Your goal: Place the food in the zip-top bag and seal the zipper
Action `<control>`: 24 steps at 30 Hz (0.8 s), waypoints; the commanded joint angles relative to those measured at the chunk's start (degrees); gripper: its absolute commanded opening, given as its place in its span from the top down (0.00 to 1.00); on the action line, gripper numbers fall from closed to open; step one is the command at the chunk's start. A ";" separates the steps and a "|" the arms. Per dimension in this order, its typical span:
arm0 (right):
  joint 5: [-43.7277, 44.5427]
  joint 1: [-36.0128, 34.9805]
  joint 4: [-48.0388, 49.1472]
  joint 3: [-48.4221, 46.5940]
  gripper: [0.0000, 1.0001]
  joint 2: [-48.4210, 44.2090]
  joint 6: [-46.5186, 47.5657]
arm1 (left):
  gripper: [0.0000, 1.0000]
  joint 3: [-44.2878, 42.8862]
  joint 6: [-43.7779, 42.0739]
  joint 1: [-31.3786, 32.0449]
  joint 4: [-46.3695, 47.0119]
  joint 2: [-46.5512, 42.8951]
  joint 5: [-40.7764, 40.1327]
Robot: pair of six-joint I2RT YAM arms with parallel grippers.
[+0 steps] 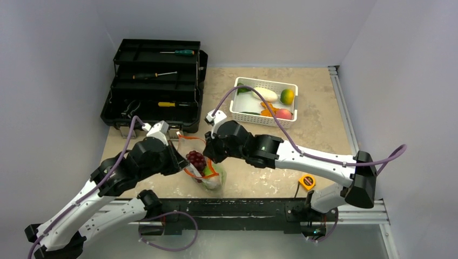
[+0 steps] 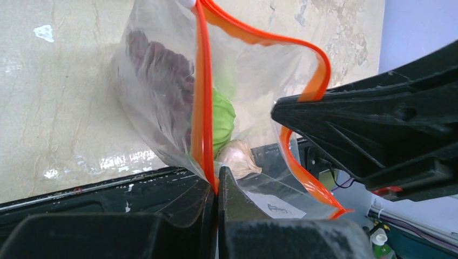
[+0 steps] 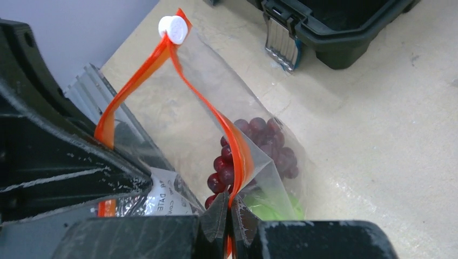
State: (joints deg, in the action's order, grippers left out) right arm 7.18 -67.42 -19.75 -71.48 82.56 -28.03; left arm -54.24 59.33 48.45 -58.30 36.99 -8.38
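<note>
One zip-top bag [image 1: 208, 174], held up over the near edge of the table [image 1: 318, 118] between both arms, mouth gaped, left gripper [image 2: 217, 186] was clamped on one lip of the zipper [image 3: 237, 145], right gripper [image 3: 229, 213] pinched the other lip, white slider [image 3: 173, 29] at far end, grapes [image 3: 270, 141] and green cabbage [image 2: 224, 116] lay inside

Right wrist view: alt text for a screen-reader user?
The right gripper is shut on the zipper of the zip-top bag, mouth open, white slider at the far end. Purple grapes and a green piece show inside; a black toolbox sits beyond.
</note>
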 commanded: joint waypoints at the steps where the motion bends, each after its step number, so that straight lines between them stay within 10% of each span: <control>1: -1.49 0.18 3.91 -2.05 1.00 -3.40 3.02 | 1.00 -2.60 -0.39 0.16 0.29 -0.55 -2.86; 13: 4.30 1.68 -3.22 -11.67 0.68 -5.73 12.01 | 1.00 -0.63 0.00 0.21 2.25 -0.09 -2.07; 24: 9.64 21.11 -0.50 -10.51 0.39 -5.64 13.02 | 1.00 -0.28 0.35 0.21 3.08 0.06 -0.94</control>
State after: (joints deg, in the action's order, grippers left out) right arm 12.32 -53.12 -22.26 -81.78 75.79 -16.12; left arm -54.48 59.40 48.45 -57.91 37.23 -9.39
